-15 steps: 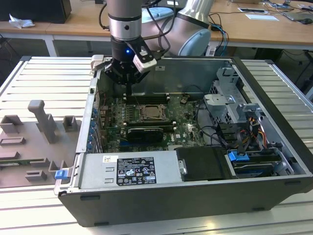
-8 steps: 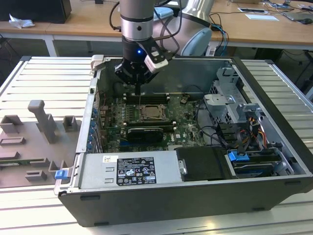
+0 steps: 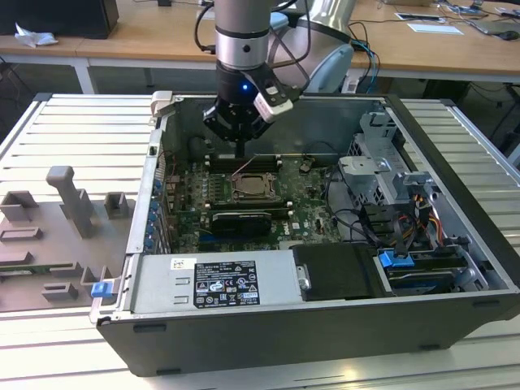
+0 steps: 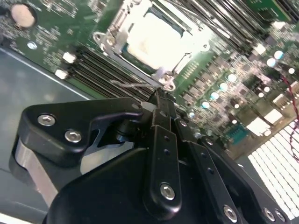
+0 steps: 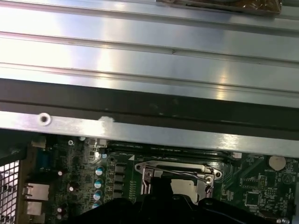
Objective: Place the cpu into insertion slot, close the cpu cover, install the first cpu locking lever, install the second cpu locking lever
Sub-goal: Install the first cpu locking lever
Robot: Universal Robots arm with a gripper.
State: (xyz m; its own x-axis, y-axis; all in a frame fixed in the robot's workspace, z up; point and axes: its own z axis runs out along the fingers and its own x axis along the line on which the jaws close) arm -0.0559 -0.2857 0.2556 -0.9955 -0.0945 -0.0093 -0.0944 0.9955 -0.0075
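Hand (image 3: 241,145) hangs top centre of the exterior view, fingers drawn narrow together, gripping nothing, just above the insertion slot (image 3: 250,188) mid-frame. Grey ribbed worktop (image 3: 49,138) carries the open computer case (image 3: 325,317); wooden desks (image 3: 439,41) stand behind. Second wrist view shows the cpu (image 4: 156,39) seated under the cpu cover (image 4: 117,35).

Robotics lab or test workshop. Open PC case (image 3: 325,268) lies on a ribbed aluminium bench (image 3: 81,130), green board (image 3: 268,195) exposed, arm (image 3: 244,32) over it from 12 o'clock. Grey printed fixtures (image 3: 69,203) sit on the bench at 9 o'clock of the case. Wooden desks (image 3: 422,49) run along 12 o'clock with papers (image 3: 435,27) and loose gear; cables (image 3: 361,57) hang off their edge.
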